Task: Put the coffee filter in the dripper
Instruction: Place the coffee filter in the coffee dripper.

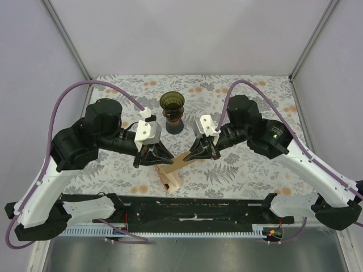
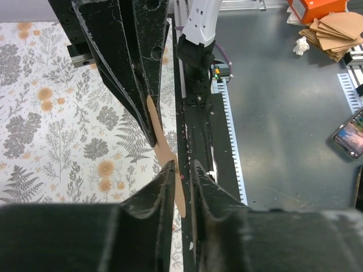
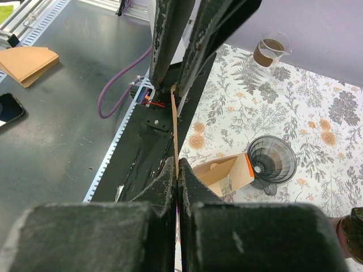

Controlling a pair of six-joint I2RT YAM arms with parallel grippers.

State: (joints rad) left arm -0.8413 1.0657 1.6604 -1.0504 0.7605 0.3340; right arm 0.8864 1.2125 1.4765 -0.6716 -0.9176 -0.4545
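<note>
Floral table (image 1: 255, 175): nothing seated yet.
Right gripper (image 3: 177, 170): clamped on coffee filter (image 3: 174, 127), folded flat, edge-on, above table.
Left gripper (image 2: 181, 173): jaws narrow, straddling filter's other edge; pinching or not, cannot tell.
Filter holder (image 3: 224, 173), dripper (image 3: 272, 160) side by side; dripper empty.
Remaining: open filter, seat it.

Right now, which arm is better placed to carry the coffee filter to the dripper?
Probably the right. The right fingers are shut on the coffee filter, while the left fingers stand slightly apart around its edge. The dripper stands nearer the left gripper.
</note>
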